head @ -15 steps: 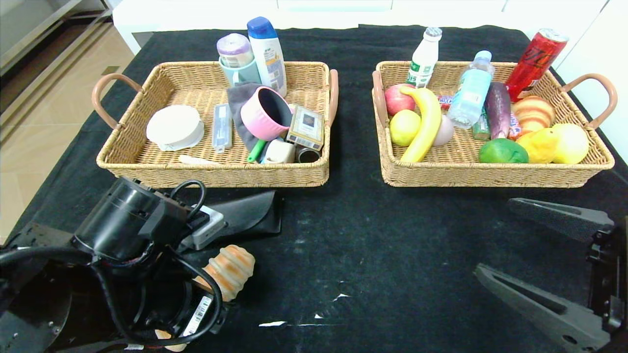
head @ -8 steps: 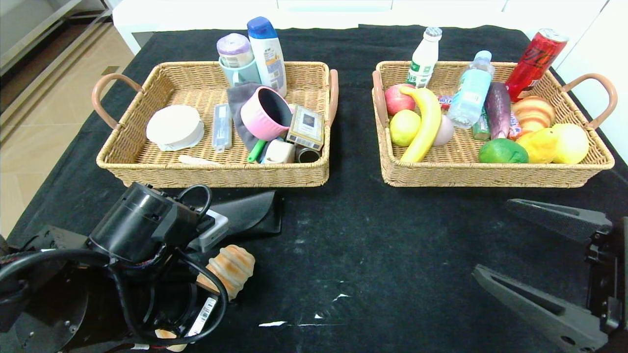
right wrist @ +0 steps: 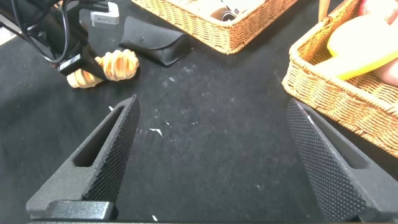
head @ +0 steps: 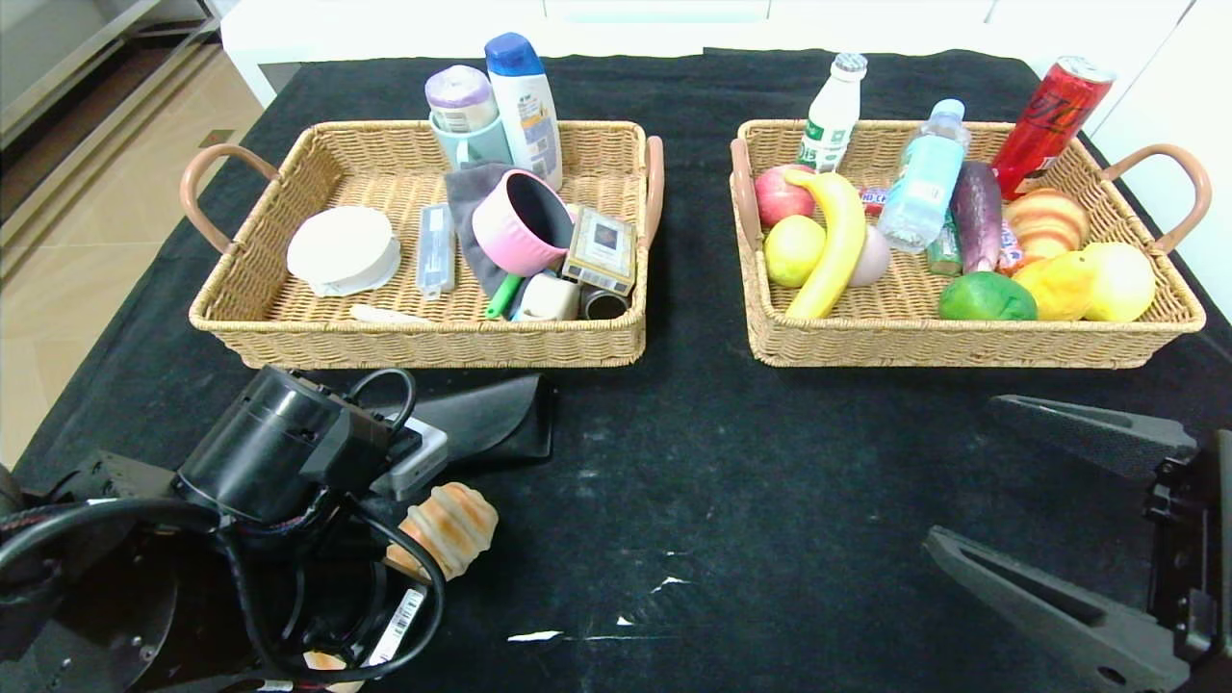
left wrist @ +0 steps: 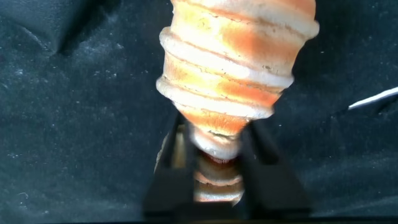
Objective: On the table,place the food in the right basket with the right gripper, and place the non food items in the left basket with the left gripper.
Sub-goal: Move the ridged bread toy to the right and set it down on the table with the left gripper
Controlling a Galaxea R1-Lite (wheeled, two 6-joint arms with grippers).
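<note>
The striped bread roll (head: 448, 525) lies on the black table (head: 722, 462) at the near left, partly under my left arm's wrist (head: 279, 452). In the left wrist view my left gripper (left wrist: 214, 132) is shut on the narrow middle of the bread roll (left wrist: 236, 62), with a finger pressed against each side. The black glasses case (head: 491, 414) lies just behind, in front of the left basket (head: 423, 342). That basket holds the pink saucepan (head: 520, 221) and the card box (head: 602, 250). The right basket (head: 943, 346) holds the banana (head: 837, 241) and the water bottle (head: 924, 178). My right gripper (head: 965, 472) stands open and holds nothing at the near right.
The left basket also holds a shampoo bottle (head: 525, 101), a mug and a white round box (head: 344, 248). In the right basket are fruit, an aubergine, a red can (head: 1051, 114) and another striped roll (head: 1047, 219). Bare black cloth (right wrist: 205, 143) lies between my two grippers.
My left gripper has closed on the bread roll's narrow middle, and its wrist has shifted slightly down. The roll has turned a little. The right gripper has barely moved.
</note>
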